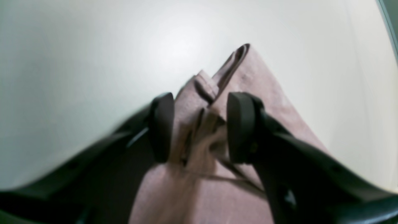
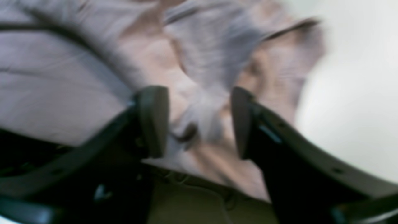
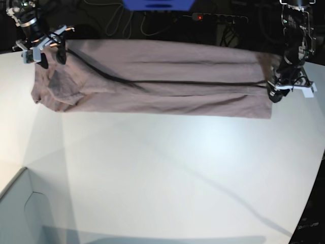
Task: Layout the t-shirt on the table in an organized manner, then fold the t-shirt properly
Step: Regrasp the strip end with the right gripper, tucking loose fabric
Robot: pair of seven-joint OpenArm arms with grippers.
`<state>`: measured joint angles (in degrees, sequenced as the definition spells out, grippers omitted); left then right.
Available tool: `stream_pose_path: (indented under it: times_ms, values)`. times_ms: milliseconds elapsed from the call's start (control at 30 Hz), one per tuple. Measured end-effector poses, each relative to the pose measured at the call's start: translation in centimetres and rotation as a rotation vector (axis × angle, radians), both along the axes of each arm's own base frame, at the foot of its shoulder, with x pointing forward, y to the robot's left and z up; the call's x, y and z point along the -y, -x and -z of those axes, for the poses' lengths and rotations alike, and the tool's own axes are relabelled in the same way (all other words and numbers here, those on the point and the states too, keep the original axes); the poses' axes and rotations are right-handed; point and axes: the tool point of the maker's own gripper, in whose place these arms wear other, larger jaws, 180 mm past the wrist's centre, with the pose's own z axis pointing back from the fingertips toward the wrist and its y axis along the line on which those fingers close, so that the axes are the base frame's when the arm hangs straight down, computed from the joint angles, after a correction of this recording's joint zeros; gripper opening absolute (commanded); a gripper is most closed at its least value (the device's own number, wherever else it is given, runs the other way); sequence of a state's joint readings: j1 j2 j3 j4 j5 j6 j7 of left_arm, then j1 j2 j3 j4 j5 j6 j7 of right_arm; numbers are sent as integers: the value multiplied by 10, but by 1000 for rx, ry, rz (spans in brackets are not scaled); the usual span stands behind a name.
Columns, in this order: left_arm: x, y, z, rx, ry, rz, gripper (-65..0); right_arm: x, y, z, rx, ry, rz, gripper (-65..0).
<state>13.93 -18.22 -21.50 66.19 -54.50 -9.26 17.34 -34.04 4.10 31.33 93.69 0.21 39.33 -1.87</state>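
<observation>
The plain dusty mauve cotton short-sleeved t-shirt (image 3: 152, 81) lies as a long folded band along the far edge of the large matte white table (image 3: 167, 173), well away from the pale grey-blue box corner (image 3: 20, 213) at the table's near side. A dark crease runs lengthwise through the band, so at least one lengthwise fold looks made.

Left gripper (image 1: 199, 127): jaws stand apart, with bunched cloth loose between the pads and not pinched. It sits at the band's end on the base view's right.

Right gripper (image 2: 199, 121): jaws stand wide, with cloth between them but no clamping visible; this view is blurred. It is at the opposite end of the band, where a sleeve spreads out.

Judgement: the step in hand is the release of both ends following a lengthwise fold; layout appears complete and folding is partly done. The next move calls for the right gripper to come down and close on the bunched cloth at its end, while the left gripper stays where it is.
</observation>
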Motion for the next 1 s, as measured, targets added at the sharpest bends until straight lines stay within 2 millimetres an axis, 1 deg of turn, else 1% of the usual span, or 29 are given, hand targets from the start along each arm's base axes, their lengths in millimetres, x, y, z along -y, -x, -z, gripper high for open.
stream_pose_path:
  times_ms: [33,133,233,333,433,533,600,733,800,933,1000]
  values:
    - [0,0,0,0,0,0,-375,6,-2,-7,17,17,11,-285]
    - [0,0,0,1,-1,0,-375,18,-11,-29,104,-18,69,-283]
    - [0,0,0,1,-1,0,-375,25,-21,-35,134,-27,97,-283]
    - [0,0,0,1,-1,0,-375,26,-35,-24,51,-19,102,-283]
    - [0,0,0,1,-1,-1,-375,28,-56,-11,-19,-34,121,-283]
    - [-1,0,0,1,-1,-1,-375,29,-69,3,-76,-59,140,-283]
    - [0,0,0,0,-1,-1,-375,29,-73,9,-97,-70,139,-284]
    - [0,0,0,0,-1,-1,-375,29,-70,24,-136,-98,151,-289]
    - [-1,0,0,0,-1,-1,-375,27,-65,33,-162,-116,159,-319]
    - [0,0,0,-1,-1,-1,-375,25,-59,42,-187,-130,165,-436]
    - [0,0,0,-1,-1,-1,-375,19,-59,44,-195,-132,142,-480]
